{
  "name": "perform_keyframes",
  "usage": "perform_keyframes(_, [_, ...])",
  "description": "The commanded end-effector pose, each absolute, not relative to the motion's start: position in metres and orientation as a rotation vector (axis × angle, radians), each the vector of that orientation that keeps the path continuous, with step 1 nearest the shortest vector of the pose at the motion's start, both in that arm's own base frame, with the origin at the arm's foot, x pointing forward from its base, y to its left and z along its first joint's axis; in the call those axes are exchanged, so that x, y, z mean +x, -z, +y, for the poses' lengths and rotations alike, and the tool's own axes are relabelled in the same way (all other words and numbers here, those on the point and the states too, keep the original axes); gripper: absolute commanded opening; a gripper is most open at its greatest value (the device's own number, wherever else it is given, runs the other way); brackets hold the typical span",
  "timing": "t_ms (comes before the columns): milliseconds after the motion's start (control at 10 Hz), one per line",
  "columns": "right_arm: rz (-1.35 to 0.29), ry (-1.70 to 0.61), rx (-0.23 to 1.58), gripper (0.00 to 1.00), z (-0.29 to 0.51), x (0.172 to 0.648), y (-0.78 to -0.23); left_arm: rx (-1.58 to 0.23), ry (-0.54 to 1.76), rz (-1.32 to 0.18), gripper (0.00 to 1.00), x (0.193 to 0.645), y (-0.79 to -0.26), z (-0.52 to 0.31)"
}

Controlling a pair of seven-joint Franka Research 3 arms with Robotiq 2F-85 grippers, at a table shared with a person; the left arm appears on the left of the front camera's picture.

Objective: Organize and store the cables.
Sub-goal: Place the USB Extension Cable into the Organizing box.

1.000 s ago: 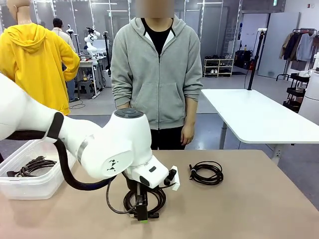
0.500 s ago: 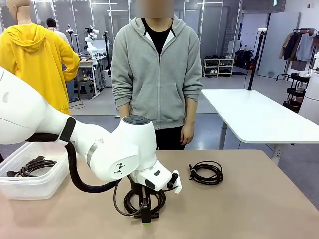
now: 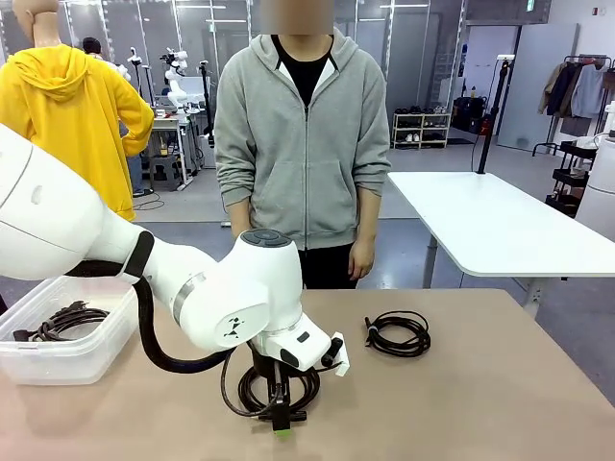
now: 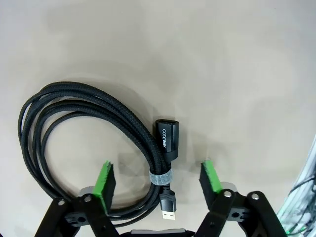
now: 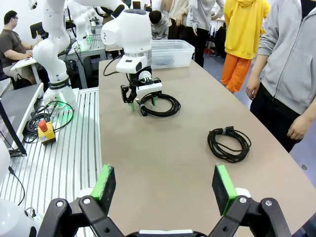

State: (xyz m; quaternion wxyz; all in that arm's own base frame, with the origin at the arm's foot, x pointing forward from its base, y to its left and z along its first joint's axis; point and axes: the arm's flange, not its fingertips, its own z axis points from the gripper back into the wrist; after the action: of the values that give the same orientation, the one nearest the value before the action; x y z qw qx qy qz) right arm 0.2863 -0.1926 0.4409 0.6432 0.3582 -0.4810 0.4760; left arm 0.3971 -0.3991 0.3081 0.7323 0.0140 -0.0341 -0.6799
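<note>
**Left gripper** (image 4: 158, 178): fingers spread and pointing down at the worktop (image 3: 480, 403). The banded section of coil 1 (image 4: 89, 111) lies between the green pads, with both plugs beside the band. One pad stands over the coil's opening and the other outside the coil.

**Coil 1:** flat on the worktop, near the robot's edge, slightly left of centre.

**Coil 2** (image 3: 397, 334): flat on the worktop, right of centre, well apart from coil 1, in front of the person (image 3: 303, 144).

**Coil 3** (image 3: 62, 319): inside the clear bin (image 3: 67, 363) at the worktop's left end.

**Right gripper** (image 5: 164, 182): fingers spread, nothing between them, above the worktop.
</note>
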Motion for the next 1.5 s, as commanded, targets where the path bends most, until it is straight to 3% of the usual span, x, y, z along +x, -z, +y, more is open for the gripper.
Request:
perform_keyframes(0, [-1.120, -1.092, 0.815, 1.00, -0.193, 0.287, -0.441, 0.049, 1.512, -0.067, 0.08, 0.399, -0.312, -0.402])
perform_keyframes(100, [-1.120, -1.092, 0.815, 1.00, -0.193, 0.287, -0.441, 0.040, 1.512, -0.058, 0.00, 0.399, -0.312, -0.402])
perform_keyframes(400, [-1.120, -1.092, 0.815, 1.00, -0.193, 0.287, -0.441, 0.027, 1.522, -0.053, 0.04, 0.399, -0.315, -0.401])
perform_keyframes(600, [-1.120, -1.092, 0.815, 1.00, -0.193, 0.287, -0.441, 0.030, 1.518, -0.060, 0.00, 0.398, -0.323, -0.398])
perform_keyframes(1100, [-1.120, -1.092, 0.815, 1.00, -0.193, 0.287, -0.441, 0.080, 1.628, -0.134, 0.00, 0.393, -0.409, -0.390])
perform_keyframes(1400, [-1.120, -1.092, 0.815, 1.00, -0.193, 0.287, -0.441, 0.085, 1.725, -0.157, 0.00, 0.398, -0.432, -0.396])
